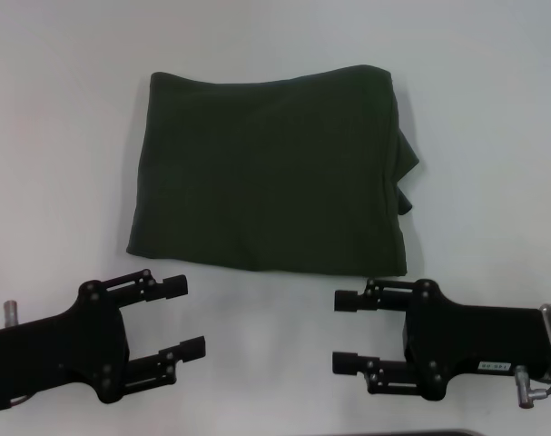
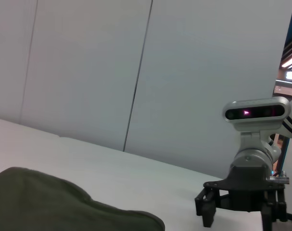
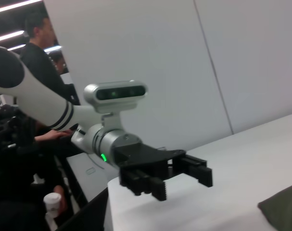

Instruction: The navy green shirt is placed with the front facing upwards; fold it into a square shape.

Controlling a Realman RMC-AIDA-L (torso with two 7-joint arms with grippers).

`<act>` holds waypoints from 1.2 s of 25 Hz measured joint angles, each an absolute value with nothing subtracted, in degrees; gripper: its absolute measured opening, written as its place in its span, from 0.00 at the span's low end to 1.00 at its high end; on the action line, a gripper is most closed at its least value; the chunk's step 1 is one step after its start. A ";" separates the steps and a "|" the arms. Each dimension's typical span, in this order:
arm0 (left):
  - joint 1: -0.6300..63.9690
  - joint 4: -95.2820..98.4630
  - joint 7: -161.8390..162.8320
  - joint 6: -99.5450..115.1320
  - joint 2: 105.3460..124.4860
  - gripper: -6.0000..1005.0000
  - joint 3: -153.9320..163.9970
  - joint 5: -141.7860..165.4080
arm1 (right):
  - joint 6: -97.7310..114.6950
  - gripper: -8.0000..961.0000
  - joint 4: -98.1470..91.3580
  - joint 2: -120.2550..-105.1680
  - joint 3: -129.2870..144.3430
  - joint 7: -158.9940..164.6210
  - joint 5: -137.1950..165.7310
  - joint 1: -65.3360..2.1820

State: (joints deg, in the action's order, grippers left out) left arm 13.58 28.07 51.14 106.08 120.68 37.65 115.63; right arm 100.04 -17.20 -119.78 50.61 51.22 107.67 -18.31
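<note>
The navy green shirt (image 1: 270,173) lies folded into a rough square on the white table (image 1: 57,136), plain dark green side up, with a bit of cloth sticking out at its right edge. A corner of it shows in the left wrist view (image 2: 64,207) and in the right wrist view (image 3: 283,211). My left gripper (image 1: 186,315) hovers near the table's front edge, below the shirt's left corner, open and empty. My right gripper (image 1: 345,330) mirrors it below the shirt's right corner, also open and empty. Each wrist view shows the other arm's gripper (image 2: 232,209) (image 3: 177,179).
Bare white table surrounds the shirt on all sides. Grey wall panels (image 2: 136,72) stand behind the table. A person (image 3: 40,53) stands beyond the table's left end, with a paper cup (image 3: 53,202) below.
</note>
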 joint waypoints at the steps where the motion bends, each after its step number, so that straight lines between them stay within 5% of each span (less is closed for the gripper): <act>1: 13.65 28.05 51.51 106.08 120.50 0.69 37.63 115.64 | 100.01 0.74 -16.94 -119.77 50.98 51.09 107.66 -18.43; 30: 13.59 27.95 53.92 105.38 119.60 0.69 37.00 117.24 | 99.85 0.73 -16.08 -119.77 52.17 50.83 107.66 -18.58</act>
